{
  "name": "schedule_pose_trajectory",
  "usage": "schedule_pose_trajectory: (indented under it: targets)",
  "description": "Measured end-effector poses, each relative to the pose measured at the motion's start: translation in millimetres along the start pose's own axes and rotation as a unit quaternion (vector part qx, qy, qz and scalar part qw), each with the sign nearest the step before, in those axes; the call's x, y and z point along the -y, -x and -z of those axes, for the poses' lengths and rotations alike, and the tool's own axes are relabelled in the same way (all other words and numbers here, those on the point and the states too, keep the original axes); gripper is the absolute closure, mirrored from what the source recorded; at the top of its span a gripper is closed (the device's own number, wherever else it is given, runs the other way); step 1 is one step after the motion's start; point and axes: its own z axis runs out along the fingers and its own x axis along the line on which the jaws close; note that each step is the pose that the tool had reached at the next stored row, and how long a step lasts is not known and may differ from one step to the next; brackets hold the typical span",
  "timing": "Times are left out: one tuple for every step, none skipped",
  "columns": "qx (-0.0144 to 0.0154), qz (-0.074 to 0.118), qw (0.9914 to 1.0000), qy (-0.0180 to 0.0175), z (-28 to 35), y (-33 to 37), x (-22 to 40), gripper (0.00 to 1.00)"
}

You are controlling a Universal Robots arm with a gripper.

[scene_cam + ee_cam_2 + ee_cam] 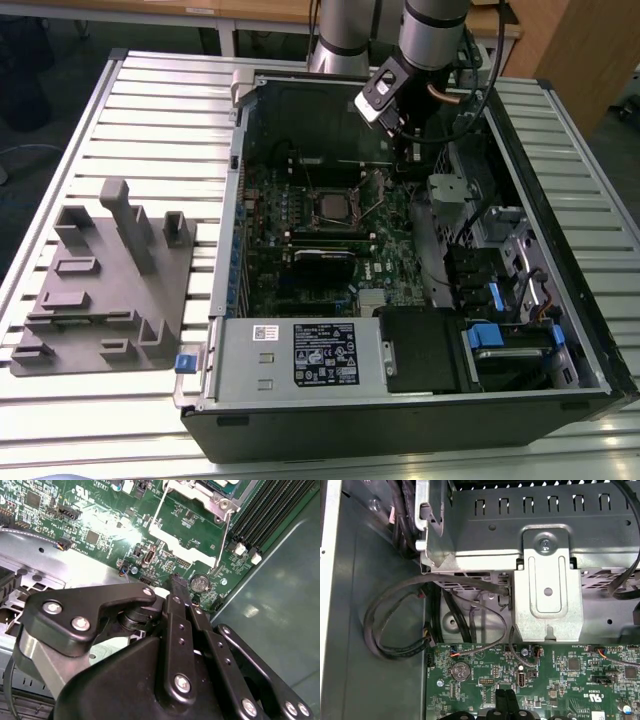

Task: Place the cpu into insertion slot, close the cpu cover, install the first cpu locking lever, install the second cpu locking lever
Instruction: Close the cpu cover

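**Exterior view.** My gripper point(407, 150) hangs inside the open computer case point(400, 432), over the green board. It is near the insertion slot point(335, 205), toward the exterior view's right of it. A grey fixture tray point(110, 290) lies on the slatted table point(150, 110).

**Second wrist view.** The gripper point(176, 580) has its fingers pressed together, with nothing pinched. The cpu cover point(197, 495) sits at the slot, and a thin wire lever point(228, 530) runs beside it. I cannot tell whether the cpu is seated.

**First wrist view.** The closed gripper point(505, 696) points at the board near a coin battery point(461, 670) and a metal bracket point(547, 595).
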Motion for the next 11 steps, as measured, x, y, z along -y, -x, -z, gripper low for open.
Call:
schedule_pose_trajectory:
  targets:
    - [0.0,0.0,1.0,0.0,0.0,0.0,0.0,0.89]
    - [0.0,0.0,1.0,0.0,0.0,0.0,0.0,0.89]
    - [0.0001,0.0,1.0,0.0,-0.1,0.0,0.0,0.89]
    - [-0.0001,0.0,1.0,0.0,-0.4,-0.1,0.0,0.89]
    - [-0.0001,0.0,1.0,0.0,-1.3,-0.1,0.0,0.89]
    - [0.0,0.0,1.0,0.0,-2.9,0.0,0.1,0.89]
    - [0.0,0.0,1.0,0.0,-4.7,0.1,0.3,0.89]
    - [0.0,0.0,1.0,0.0,-6.5,0.1,0.4,0.89]
    - [0.0,0.0,1.0,0.0,-8.2,0.1,0.5,0.89]
    - [0.0,0.0,1.0,0.0,-10.1,0.1,0.6,0.89]
    - [-0.0001,0.0,1.0,0.0,-11.7,0.2,0.7,0.89]
